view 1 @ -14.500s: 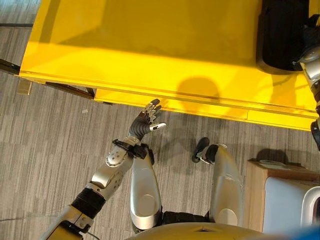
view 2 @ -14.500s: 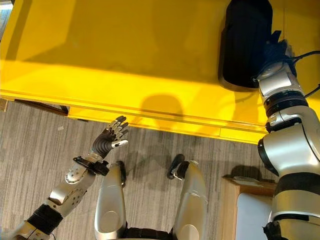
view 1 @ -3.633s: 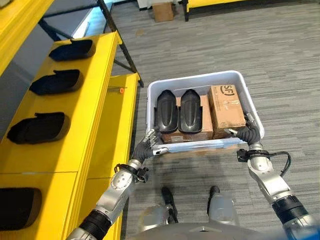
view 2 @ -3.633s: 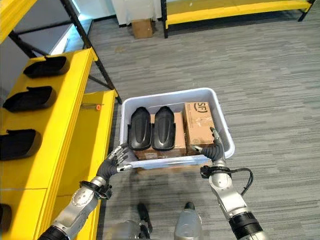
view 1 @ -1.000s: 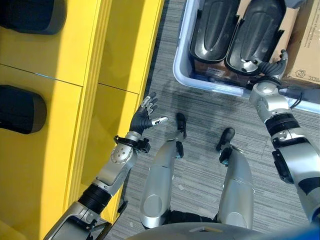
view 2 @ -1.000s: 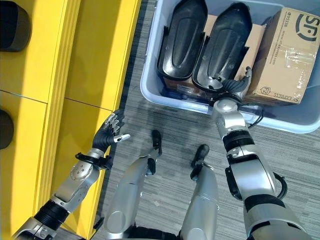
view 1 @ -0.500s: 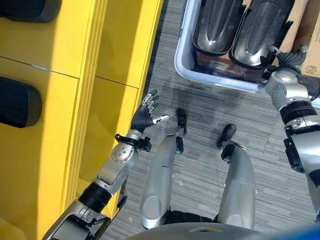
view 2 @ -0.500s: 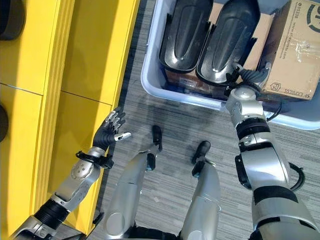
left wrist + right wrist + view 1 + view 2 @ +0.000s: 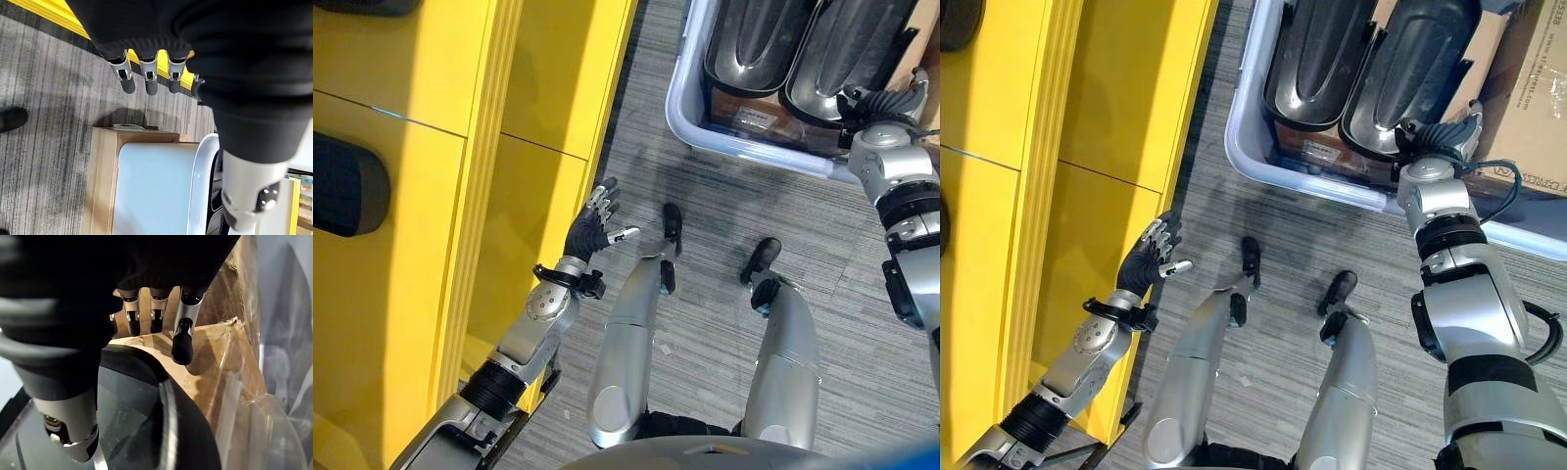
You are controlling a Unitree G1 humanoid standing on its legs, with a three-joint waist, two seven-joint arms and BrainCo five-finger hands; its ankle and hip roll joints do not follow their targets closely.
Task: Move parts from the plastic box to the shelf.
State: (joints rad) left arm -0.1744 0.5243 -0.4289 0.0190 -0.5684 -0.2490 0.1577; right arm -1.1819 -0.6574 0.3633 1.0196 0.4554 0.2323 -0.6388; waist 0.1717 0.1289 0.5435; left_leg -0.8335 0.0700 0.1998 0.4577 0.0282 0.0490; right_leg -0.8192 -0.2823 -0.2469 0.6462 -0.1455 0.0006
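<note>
The pale blue plastic box (image 9: 1278, 166) sits on the floor ahead, at the upper right. Two long black shell-shaped parts lie in it side by side on cardboard: the left part (image 9: 1317, 59) and the right part (image 9: 1410, 69). My right hand (image 9: 1438, 132) is at the near end of the right part. In the right wrist view its thumb (image 9: 68, 431) lies inside the part's rim (image 9: 171, 431) and its straight fingers (image 9: 183, 340) reach past it over cardboard. My left hand (image 9: 592, 223) hangs open beside the yellow shelf (image 9: 421, 147), holding nothing.
A black part (image 9: 347, 186) rests on the shelf at the far left. A brown cardboard box (image 9: 1538, 88) fills the plastic box's right end. In the left wrist view a wooden crate (image 9: 100, 181) stands on the grey striped floor (image 9: 705, 245).
The view has shifted as I lean in. Since the first pictures my right hand has gone from over the yellow shelf onto the near end of the right black part. The left hand has moved too.
</note>
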